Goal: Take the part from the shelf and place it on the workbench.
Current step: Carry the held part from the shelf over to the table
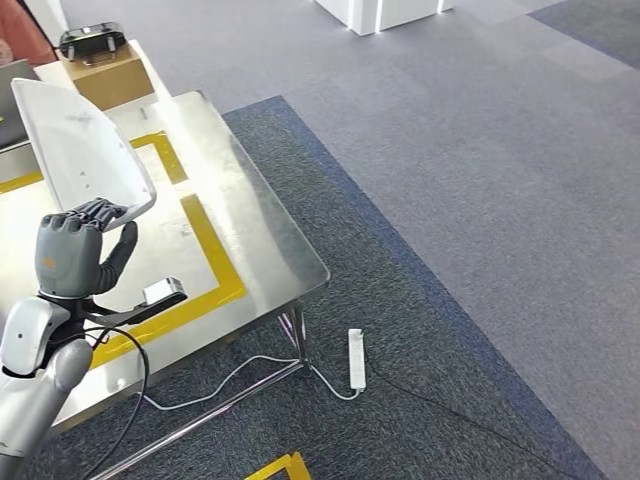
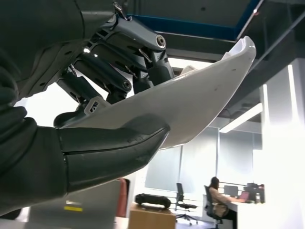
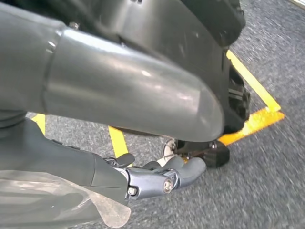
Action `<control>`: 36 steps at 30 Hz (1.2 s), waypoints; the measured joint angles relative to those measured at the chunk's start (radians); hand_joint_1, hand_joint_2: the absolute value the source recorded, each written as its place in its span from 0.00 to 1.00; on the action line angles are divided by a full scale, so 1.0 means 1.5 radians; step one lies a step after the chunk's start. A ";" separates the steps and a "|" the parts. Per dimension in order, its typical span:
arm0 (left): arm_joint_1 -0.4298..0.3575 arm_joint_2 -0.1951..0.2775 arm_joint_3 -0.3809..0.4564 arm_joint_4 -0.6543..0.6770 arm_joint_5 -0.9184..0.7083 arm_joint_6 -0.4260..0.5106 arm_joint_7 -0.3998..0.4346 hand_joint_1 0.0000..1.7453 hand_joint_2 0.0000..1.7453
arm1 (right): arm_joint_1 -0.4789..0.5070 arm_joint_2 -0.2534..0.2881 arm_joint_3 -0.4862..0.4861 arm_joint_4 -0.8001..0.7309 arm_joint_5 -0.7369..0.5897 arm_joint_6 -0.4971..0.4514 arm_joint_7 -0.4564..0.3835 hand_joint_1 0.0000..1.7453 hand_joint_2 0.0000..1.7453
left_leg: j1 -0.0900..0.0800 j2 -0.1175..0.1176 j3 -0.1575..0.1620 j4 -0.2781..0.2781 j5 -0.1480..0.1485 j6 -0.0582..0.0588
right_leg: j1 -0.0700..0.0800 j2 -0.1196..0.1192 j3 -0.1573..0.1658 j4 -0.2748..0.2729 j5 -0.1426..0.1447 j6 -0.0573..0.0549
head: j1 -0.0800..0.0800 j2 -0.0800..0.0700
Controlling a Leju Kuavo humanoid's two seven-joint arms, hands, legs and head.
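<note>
A: Where is the part (image 1: 79,145)?

B: It is a white, curved panel, held up above the steel tabletop (image 1: 249,215) by the left robot hand (image 1: 75,252). The panel rises from the hand, tilted, its broad face toward the camera in the head view.

A: How does the hand hold it?

B: By the lower edge. In the left wrist view the thick grey thumb (image 2: 107,152) lies against one face of the panel (image 2: 187,102) and the dark fingers (image 2: 118,67) press on the other face, so the edge is clamped between them.

A: Is the part touching the tabletop?

B: No; it sits over the area framed by the yellow tape (image 1: 207,250), clear of the surface.

A: And the right robot hand (image 3: 158,176)?

B: It hangs low over grey carpet (image 3: 273,181) with yellow floor lines. Its fingers lie stretched out with nothing in them.

A: What else is around?

B: A cardboard box (image 1: 106,75) with a black device (image 1: 92,40) on top stands at the far end of the tabletop. A white power strip (image 1: 356,358) lies on the floor by the table leg.
</note>
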 joint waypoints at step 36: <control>-0.010 0.009 -0.030 -0.003 -0.012 -0.005 -0.002 1.00 1.00 | -0.024 -0.013 0.044 -0.006 -0.060 0.015 -0.039 0.00 0.00 | 0.010 -0.044 0.005 -0.009 0.007 0.000 | -0.003 0.044 0.003 -0.007 -0.006 -0.005 | 0.005 0.000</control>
